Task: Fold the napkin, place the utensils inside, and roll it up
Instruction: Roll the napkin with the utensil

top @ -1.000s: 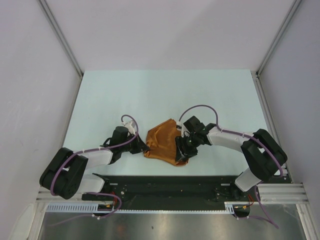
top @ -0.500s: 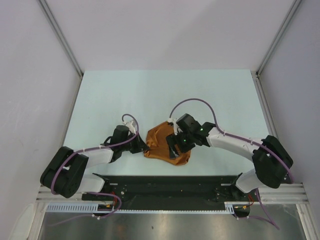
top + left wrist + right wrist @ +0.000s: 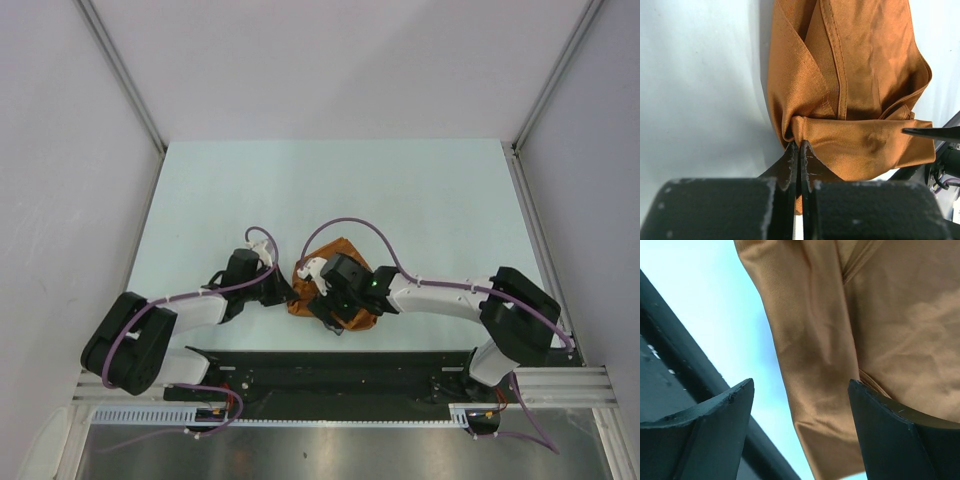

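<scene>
Since 1 second ago the right arm (image 3: 450, 295) has swung to the left, so the right pincer (image 3: 800, 387) is now over the middle of the napkin (image 3: 865, 75) and not at its right end. The left arm (image 3: 180, 315) has stayed where it was.

1 pale blue surface (image 3: 330, 190) carries everything. 2 arms reach in from the near edge, 1 from each side. 1 orange napkin lies bunched and folded near that edge, between the 2 arms.

There are 2 pincers. The left pincer (image 3: 799, 150) is pressed together and pinches the left end of the napkin. The right pincer is spread wide just above the napkin, its 2 fingers well apart, and the cloth shows below the gap.
</scene>
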### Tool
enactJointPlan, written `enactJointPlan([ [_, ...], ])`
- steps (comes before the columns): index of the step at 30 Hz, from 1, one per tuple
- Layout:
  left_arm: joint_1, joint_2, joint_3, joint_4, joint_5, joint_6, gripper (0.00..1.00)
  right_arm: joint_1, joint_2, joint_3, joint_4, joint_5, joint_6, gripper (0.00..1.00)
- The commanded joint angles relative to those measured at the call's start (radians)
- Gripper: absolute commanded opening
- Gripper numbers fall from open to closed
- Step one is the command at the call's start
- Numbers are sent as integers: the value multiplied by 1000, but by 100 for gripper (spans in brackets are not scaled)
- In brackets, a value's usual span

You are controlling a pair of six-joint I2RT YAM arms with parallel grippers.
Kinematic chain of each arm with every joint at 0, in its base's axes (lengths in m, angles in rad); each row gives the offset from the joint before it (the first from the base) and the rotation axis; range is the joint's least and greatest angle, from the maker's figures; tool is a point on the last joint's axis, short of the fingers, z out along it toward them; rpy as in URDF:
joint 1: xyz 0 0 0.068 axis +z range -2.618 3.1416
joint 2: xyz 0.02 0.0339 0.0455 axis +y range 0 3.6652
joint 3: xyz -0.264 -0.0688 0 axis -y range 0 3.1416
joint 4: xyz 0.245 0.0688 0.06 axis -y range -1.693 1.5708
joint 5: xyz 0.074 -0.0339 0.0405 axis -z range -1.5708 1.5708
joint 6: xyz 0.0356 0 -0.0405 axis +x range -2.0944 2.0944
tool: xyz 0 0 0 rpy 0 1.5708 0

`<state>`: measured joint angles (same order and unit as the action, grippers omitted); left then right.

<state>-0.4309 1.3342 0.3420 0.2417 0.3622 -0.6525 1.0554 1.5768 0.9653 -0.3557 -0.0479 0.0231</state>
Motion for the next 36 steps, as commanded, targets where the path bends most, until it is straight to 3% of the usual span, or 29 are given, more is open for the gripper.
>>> enactJointPlan([
  [1, -2, 19, 20, -68, -35, 44, 0, 15, 32, -17, 98, 20, -74, 81],
  [8, 1, 33, 26, -67, -29, 50, 0, 15, 114, -5, 89, 23, -89, 80],
  [11, 4, 34, 29, -67, -23, 50, 0, 9, 172, 27, 31, 2, -77, 75],
  [14, 6, 34, 35, -62, -20, 50, 0, -3, 215, 47, -32, -47, -58, 61],
  [15, 7, 34, 34, -61, -16, 50, 0, -5, 221, 49, -58, -59, -54, 52],
  [18, 14, 26, 40, -58, -5, 45, 0, -12, 244, 59, -112, -130, -46, 42],
  [19, 18, 20, 43, -59, -3, 42, 2, -17, 247, 62, -127, -154, -48, 39],
  [23, 63, -61, 52, -76, -11, 34, 35, -40, 249, 82, -189, -329, -58, 30],
  [27, 89, -168, 52, -120, -51, 60, 59, -89, 264, 147, -284, -470, -63, 22],
  [29, 90, -216, 37, -149, -78, 76, 66, -115, 281, 190, -322, -564, -66, 22],
  [36, 84, -378, -103, -33, -25, 93, 68, -228, 367, 251, -339, -843, -72, 19],
])
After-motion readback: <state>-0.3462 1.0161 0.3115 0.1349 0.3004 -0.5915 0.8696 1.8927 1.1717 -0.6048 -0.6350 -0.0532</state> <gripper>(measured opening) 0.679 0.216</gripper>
